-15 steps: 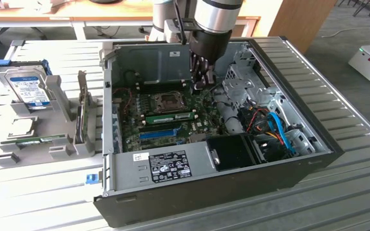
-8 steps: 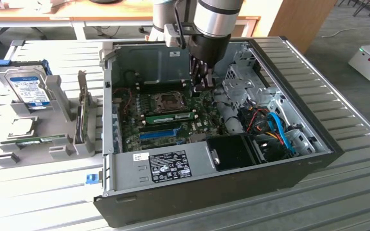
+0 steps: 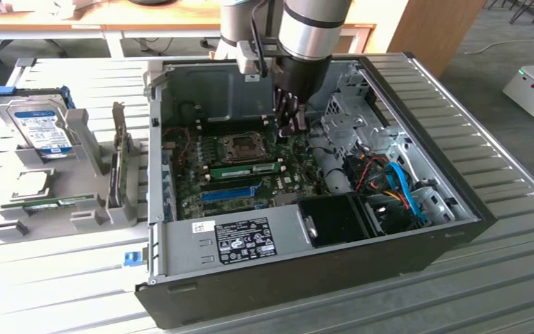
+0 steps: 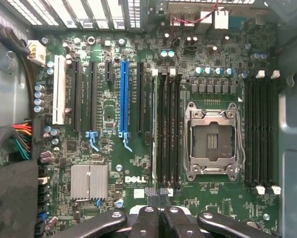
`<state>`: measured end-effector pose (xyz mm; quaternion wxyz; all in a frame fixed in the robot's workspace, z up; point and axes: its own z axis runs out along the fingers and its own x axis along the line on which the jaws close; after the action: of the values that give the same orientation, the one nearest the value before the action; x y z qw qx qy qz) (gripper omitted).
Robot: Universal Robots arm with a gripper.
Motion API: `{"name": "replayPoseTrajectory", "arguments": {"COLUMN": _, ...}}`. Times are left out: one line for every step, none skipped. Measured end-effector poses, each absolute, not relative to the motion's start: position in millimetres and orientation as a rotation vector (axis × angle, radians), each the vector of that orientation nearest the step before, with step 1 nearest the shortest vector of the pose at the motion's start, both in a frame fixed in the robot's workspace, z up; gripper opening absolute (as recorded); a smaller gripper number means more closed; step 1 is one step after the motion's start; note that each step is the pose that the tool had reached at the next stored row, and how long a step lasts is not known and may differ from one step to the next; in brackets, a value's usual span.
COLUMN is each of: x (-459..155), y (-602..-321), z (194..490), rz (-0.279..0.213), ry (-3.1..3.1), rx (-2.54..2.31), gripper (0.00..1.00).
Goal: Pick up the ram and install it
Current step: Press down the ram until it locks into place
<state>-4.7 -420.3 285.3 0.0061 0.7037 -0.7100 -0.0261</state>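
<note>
The end effector is closed with nothing visible in its grip, reaching inside the open computer case above the motherboard. The ram sits in a memory slot just beside the processor socket, near the end effector.

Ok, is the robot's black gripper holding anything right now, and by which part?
Nothing visibly: the black gripper hangs shut over the green motherboard with nothing in its grip. A long green circuit-board stick sits in a slot there, apart from it.
</note>
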Motion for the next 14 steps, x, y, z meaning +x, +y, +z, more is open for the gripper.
{"name": "replayPoseTrajectory", "arguments": {"x": -5, "y": -420, "z": 284, "rz": -0.082, "ry": -2.222, "rx": 2.202, "gripper": 0.11}}
{"name": "replayPoseTrajectory", "arguments": {"x": -5, "y": -420, "z": 283, "rz": -0.081, "ry": -2.222, "rx": 2.202, "gripper": 0.11}}
{"name": "replayPoseTrajectory", "arguments": {"x": -5, "y": -420, "z": 282, "rz": -0.081, "ry": -2.222, "rx": 2.202, "gripper": 0.11}}
{"name": "replayPoseTrajectory", "arguments": {"x": -5, "y": -420, "z": 281, "rz": -0.081, "ry": -2.222, "rx": 2.202, "gripper": 0.11}}
{"name": "replayPoseTrajectory", "arguments": {"x": -5, "y": -420, "z": 280, "rz": -0.081, "ry": -2.222, "rx": 2.202, "gripper": 0.11}}
{"name": "replayPoseTrajectory", "arguments": {"x": -5, "y": -420, "z": 279, "rz": -0.081, "ry": -2.222, "rx": 2.202, "gripper": 0.11}}
{"name": "replayPoseTrajectory", "arguments": {"x": -5, "y": -420, "z": 277, "rz": -0.081, "ry": -2.222, "rx": 2.202, "gripper": 0.11}}
{"name": "replayPoseTrajectory", "arguments": {"x": -5, "y": -420, "z": 276, "rz": -0.081, "ry": -2.222, "rx": 2.202, "gripper": 0.11}}
{"name": "replayPoseTrajectory", "arguments": {"x": -5, "y": -420, "z": 275, "rz": -0.081, "ry": -2.222, "rx": 2.202, "gripper": 0.11}}
{"name": "replayPoseTrajectory", "arguments": {"x": -5, "y": -420, "z": 274, "rz": -0.081, "ry": -2.222, "rx": 2.202, "gripper": 0.11}}
{"name": "replayPoseTrajectory", "arguments": {"x": -5, "y": -420, "z": 273, "rz": -0.081, "ry": -2.222, "rx": 2.202, "gripper": 0.11}}
{"name": "replayPoseTrajectory", "arguments": {"x": -5, "y": -420, "z": 271, "rz": -0.081, "ry": -2.222, "rx": 2.203, "gripper": 0.11}}
{"name": "replayPoseTrajectory", "arguments": {"x": -5, "y": -420, "z": 270, "rz": -0.081, "ry": -2.222, "rx": 2.203, "gripper": 0.11}}
{"name": "replayPoseTrajectory", "arguments": {"x": -5, "y": -420, "z": 269, "rz": -0.081, "ry": -2.222, "rx": 2.203, "gripper": 0.11}}
